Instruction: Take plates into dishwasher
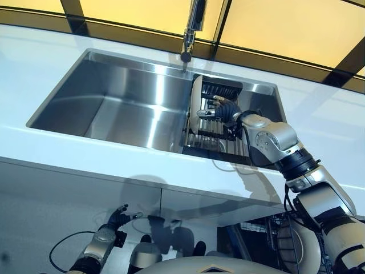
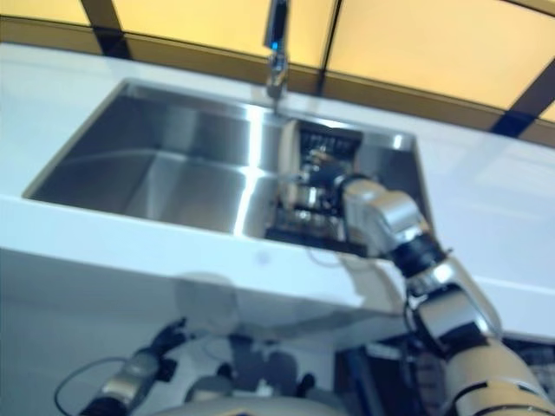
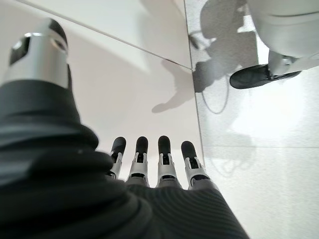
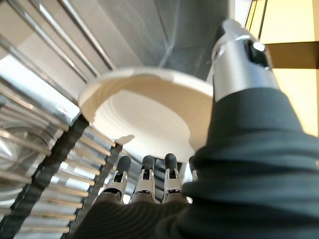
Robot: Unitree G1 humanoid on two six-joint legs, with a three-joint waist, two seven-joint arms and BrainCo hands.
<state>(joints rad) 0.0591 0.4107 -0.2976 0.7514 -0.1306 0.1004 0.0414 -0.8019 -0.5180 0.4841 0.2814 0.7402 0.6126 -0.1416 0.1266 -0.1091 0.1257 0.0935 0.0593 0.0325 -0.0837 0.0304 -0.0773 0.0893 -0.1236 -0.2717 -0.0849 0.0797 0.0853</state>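
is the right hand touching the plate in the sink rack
Cannot tell. In the right wrist view the right hand has fingers and thumb flanking the plate, but no contact shows plainly.

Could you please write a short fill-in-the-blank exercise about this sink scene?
1. The right hand reaches a white ____ standing on edge.
2. That item stands in a wire rack set in the ____.
3. The left hand hangs low, holding ____.
4. The faucet rises ____ the rack.

Missing words: plate; sink; nothing; behind

A steel sink (image 1: 114,108) is set in a white counter (image 1: 68,154), with a faucet (image 1: 191,31) behind it.
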